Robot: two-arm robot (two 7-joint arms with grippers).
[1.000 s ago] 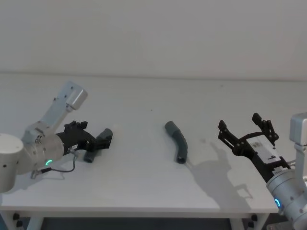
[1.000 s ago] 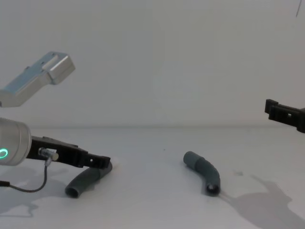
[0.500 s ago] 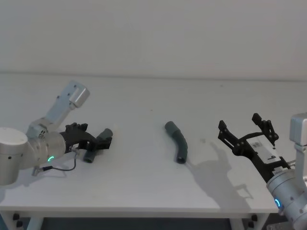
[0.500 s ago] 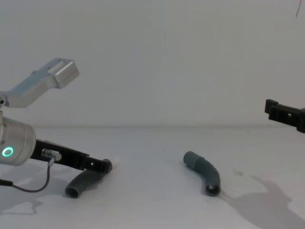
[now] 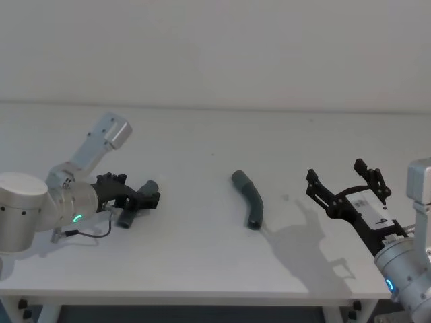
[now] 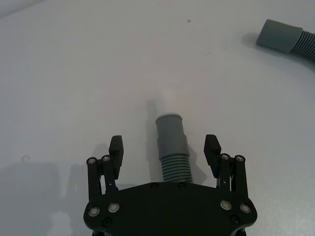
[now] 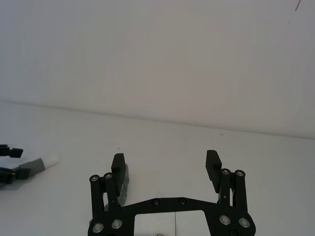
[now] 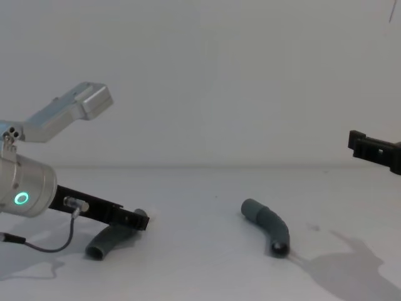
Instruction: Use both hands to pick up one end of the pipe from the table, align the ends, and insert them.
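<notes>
Now: the left black ridged-jaw gripper (image 6: 164,146) sat low over the matte white table (image 5: 202,256), fingers apart, straddling the left dark grey ribbed hose piece (image 8: 103,243) without clamping it. The second dark grey bent hose piece (image 5: 249,200) lay mid-table, well apart. The right black gripper (image 7: 165,160) hung raised at right — fingers spread, empty.

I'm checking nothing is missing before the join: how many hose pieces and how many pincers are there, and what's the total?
Hose pieces: 2 (left piece, middle piece)
Pincers: 2 (left pincer astride the left piece, right pincer in the air; both open)
Total: 4
</notes>
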